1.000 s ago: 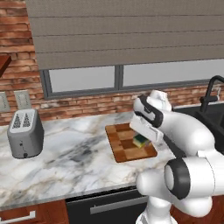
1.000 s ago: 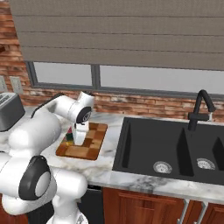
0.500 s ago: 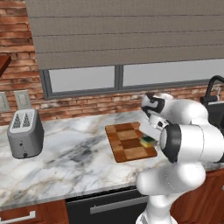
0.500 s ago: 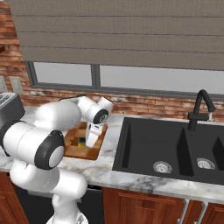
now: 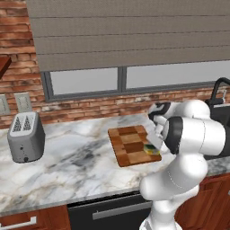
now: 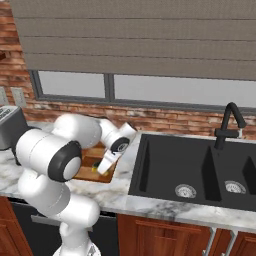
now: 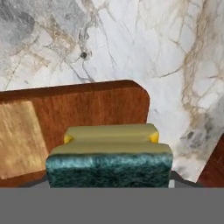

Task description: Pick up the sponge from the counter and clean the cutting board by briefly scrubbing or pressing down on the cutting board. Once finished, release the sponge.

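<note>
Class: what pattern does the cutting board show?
Light and dark brown checkered blocks on the cutting board, clearest in the left base view.

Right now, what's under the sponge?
The sponge sits over a corner of the cutting board, held in the tool. Marble counter lies beyond. Whether it's touching the wood can't be seen.

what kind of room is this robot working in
A rendered home kitchen, most likely: a marble counter over wood cabinets, a toaster by the brick wall, and a black double sink with a faucet under a shaded window.

Even, bright rendered light; soft faint shadows; hand view coarse, perhaps slightly blurred up close.
</note>
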